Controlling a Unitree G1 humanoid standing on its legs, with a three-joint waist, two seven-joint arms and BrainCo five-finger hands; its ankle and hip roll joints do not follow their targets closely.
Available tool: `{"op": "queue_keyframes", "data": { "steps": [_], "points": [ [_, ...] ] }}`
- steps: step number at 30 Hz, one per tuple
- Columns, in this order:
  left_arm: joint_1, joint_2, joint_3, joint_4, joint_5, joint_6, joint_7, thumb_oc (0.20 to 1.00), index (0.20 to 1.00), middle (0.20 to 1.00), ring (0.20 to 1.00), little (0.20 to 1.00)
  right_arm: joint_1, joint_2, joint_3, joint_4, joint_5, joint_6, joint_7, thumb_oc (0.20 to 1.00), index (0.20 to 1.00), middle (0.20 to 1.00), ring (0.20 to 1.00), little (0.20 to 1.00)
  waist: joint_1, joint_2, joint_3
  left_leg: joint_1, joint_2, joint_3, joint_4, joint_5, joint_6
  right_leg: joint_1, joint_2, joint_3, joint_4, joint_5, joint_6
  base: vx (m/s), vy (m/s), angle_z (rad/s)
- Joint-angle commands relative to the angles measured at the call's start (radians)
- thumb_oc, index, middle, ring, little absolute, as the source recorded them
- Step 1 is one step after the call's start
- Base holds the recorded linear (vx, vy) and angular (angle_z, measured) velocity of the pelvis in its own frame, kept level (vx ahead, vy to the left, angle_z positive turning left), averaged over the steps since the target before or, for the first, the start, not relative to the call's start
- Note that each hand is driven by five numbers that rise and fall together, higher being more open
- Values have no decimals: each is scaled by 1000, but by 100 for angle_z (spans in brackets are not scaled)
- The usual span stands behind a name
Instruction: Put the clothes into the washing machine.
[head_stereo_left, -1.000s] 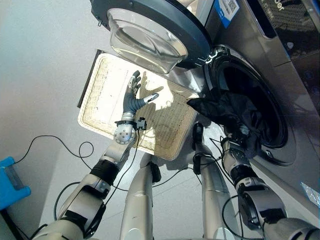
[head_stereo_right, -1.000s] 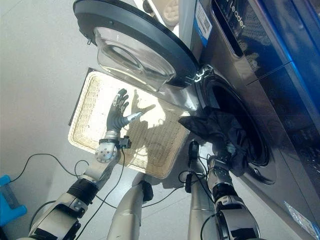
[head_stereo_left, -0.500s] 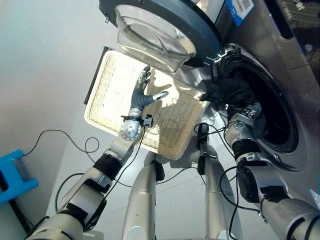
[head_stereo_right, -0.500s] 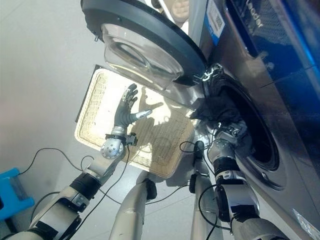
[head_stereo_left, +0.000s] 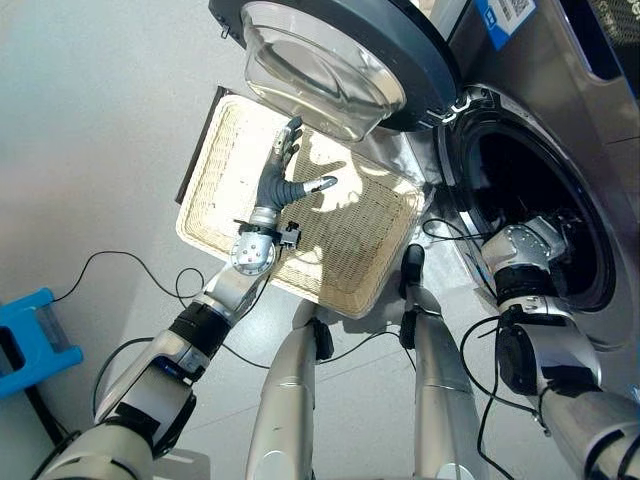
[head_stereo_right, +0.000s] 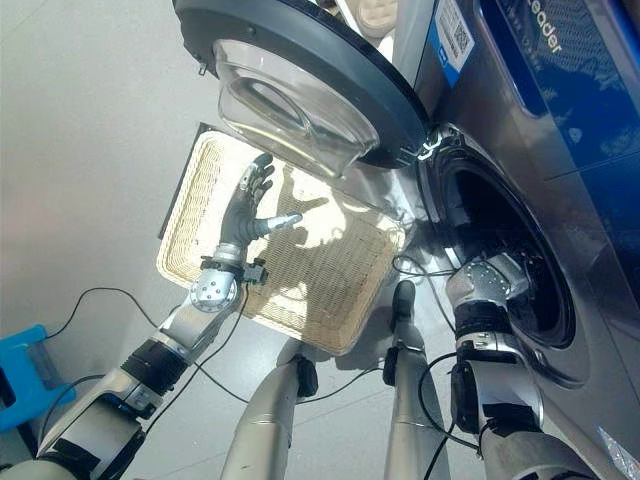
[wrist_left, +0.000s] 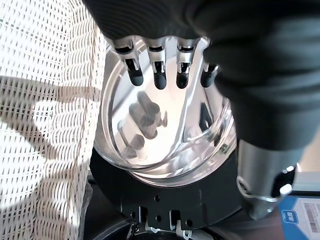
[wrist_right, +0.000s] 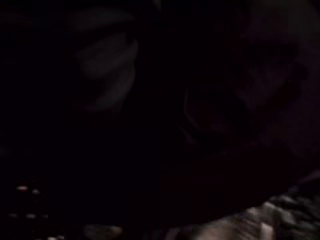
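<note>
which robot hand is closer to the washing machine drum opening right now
The right. The right robot hand reaches inside the drum opening, its arm entering over the lower rim. The left robot hand hovers open above the wicker basket on the floor, beside the open door.

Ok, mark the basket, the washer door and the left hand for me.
basket (head_stereo_left: 345, 245): left eye view, bare woven floor.
washer door (head_stereo_left: 320, 60): left eye view, glass bowl.
left hand (head_stereo_left: 276, 186): left eye view, palm.

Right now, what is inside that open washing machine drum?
The robot's right arm reaches through the washing machine opening, its right hand hidden in the dark drum. No clothes can be made out there; the darkness covers whatever lies deeper. The left hand hovers open over the wicker basket.
</note>
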Motion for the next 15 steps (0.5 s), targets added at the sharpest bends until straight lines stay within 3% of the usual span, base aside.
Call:
{"op": "queue_keyframes", "data": {
  "steps": [1,9,15],
  "points": [
    [-19,5,2,-40,6,-39,8,1000,1000,1000,1000,1000,52,-104,-37,-43,-9,-85,33,200,200,200,200,200,-35,40,-21,-21,-68,14,149,-158,-57,19,-12,-67,21,11,102,22,21,-3],
    [-22,4,-10,-40,18,-43,32,1000,1000,1000,1000,1000,63,-130,-58,-72,-9,-74,69,200,200,200,200,200,-44,47,-21,-16,-69,25,148,-159,-61,20,-11,-57,12,12,104,0,0,0],
    [-39,-4,-18,-34,44,-44,41,1000,1000,1000,1000,1000,22,-108,-12,-75,-9,3,133,200,200,200,200,200,-39,52,-21,-15,-69,25,145,-157,-61,19,-11,-57,10,12,100,0,-1,-1]
  ]
}}
